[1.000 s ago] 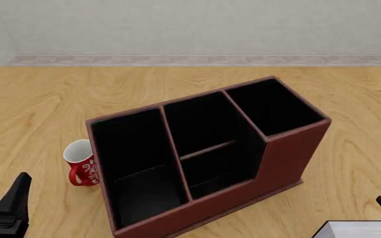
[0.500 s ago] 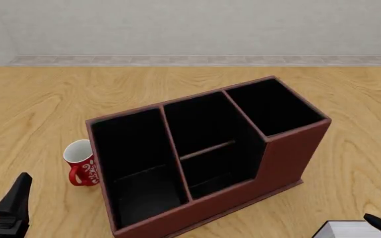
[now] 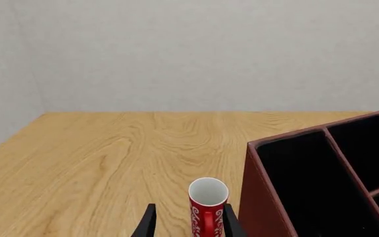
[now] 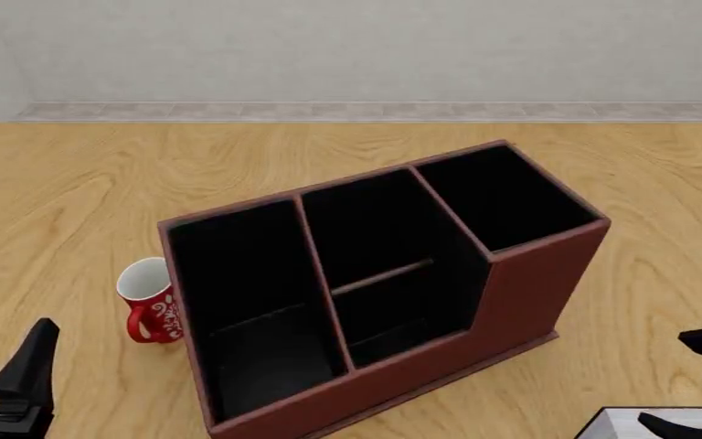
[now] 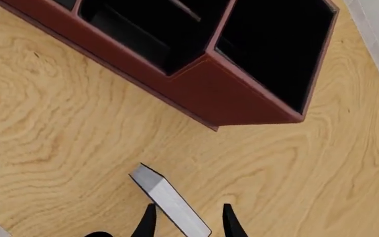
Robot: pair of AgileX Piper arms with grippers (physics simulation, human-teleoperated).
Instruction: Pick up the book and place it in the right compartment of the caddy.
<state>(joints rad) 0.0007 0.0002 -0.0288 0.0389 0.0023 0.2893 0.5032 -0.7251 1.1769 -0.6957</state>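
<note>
Right gripper [image 5: 186, 221]: black fingers spread, straddling the book, not gripping.
Book [image 5: 170, 200]: thin, black-covered, grey-white page edge, flat on the wood-grain table [image 5: 57, 128], cut off in front view.
Caddy [image 4: 534, 283]: red-brown box; right compartment [image 4: 504, 197] black-lined.
Left gripper [image 3: 186, 228]: apart, red-white mug [image 3: 207, 206] just ahead.

A bare simulated room: wooden table [image 4: 83, 201], plain grey wall [image 4: 364, 50] (tiled skirting).

Wooden table [image 4: 107, 183], pale grey wall [image 4: 364, 46]
</note>
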